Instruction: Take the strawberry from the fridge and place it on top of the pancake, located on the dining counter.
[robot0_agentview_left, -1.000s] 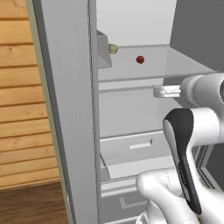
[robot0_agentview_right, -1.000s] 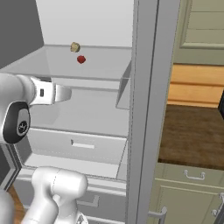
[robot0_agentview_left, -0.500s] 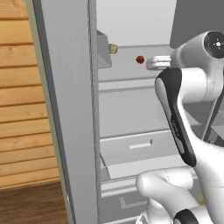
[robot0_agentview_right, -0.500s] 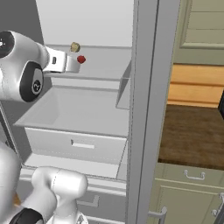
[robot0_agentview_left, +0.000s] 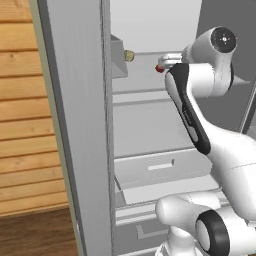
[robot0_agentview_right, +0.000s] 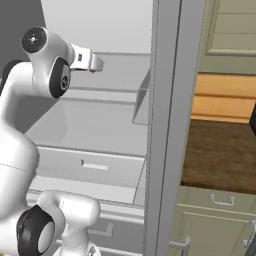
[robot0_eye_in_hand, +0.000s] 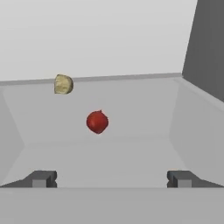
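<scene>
1. I see my arm has risen to the pale fridge shelf (robot0_eye_in_hand: 131, 148); fingers (robot0_eye_in_hand: 41, 178) spread wide, empty.
2. Small dark-red round strawberry (robot0_eye_in_hand: 97, 121) sits centre frame on that shelf, beside a yellowish-tan lump (robot0_eye_in_hand: 63, 84).

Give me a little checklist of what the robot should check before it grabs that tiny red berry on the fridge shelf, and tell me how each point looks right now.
1. Fridge door open, pale shelf reachable: ok.
2. Tool open wide enough for the small dark-red rounded strawberry: ok.
3. Strawberry between the two finger tips' lines: roughly ok, it sits slightly toward the left finger tip in the hand view.
4. Tool close enough to close on the berry: not ok, the berry lies ahead of the finger tips.
5. Small yellowish-tan lump out of the way: ok, it sits apart, farther back by the rear wall.
6. Berry resting steady on the shelf: cannot tell.
</scene>
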